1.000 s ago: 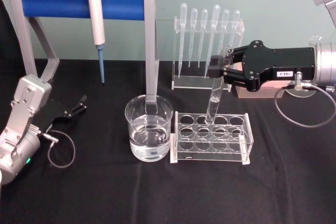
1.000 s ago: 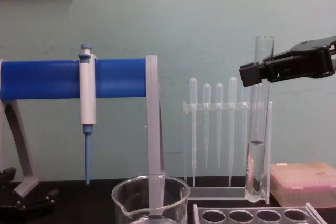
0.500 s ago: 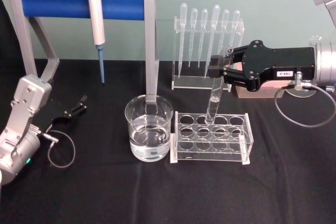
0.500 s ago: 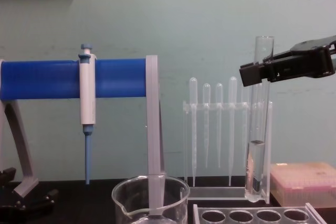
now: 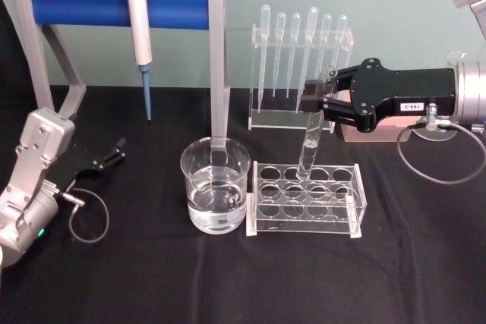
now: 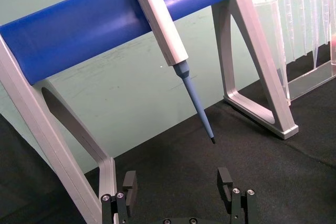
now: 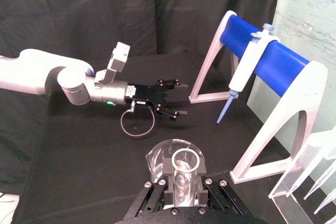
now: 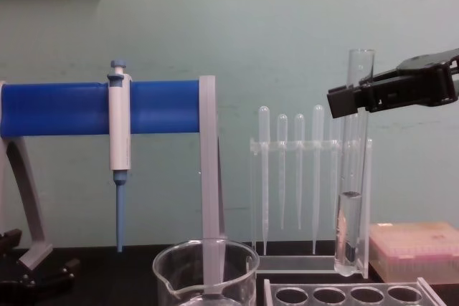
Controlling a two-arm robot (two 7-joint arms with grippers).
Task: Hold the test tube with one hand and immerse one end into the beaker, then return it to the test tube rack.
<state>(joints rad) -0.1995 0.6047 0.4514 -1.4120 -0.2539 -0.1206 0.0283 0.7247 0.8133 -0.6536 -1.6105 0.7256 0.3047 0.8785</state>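
- Right gripper (image 5: 317,104): clenched on the tube (image 5: 310,146) just below its rim. The arm reaches in from the bench's right edge with its fingers pointing toward the robot's left.
- Tube: near upright in the chest view (image 8: 353,198), rim up and rounded end down. In the head view it leans a little. It holds some clear liquid in its lower part.
- Tube position: it hangs over the rear row of the rack (image 5: 357,195), about at that row's middle. The chest view shows its rounded end above the rack's top plate, not in a hole.
- Beaker (image 5: 191,187): stands near the bench's middle, just beside the rack's left end, and holds water. Whether the two touch cannot be told.
- Governing relation: the beaker lies to the robot's left of the tube and a little nearer the bench's front edge. The right wrist view agrees, with the beaker (image 7: 157,156) ahead of the fingers and beyond the tube's rim (image 7: 186,163).
- Judgement: a dip calls for a carry leftward with the long axis kept vertical, then a straight descent inside the beaker's rim. A return calls only for a straight descent into a hole below.
- Step in hand: cannot be told from these views.
- Risk, as judged: the rounded end passes low over the rack's top and could clip the beaker's rim.
- Left gripper (image 5: 116,151): parked low near the bench's left edge, fingers apart and empty (image 6: 177,178), well away from the tube. The right arm is the nearer.
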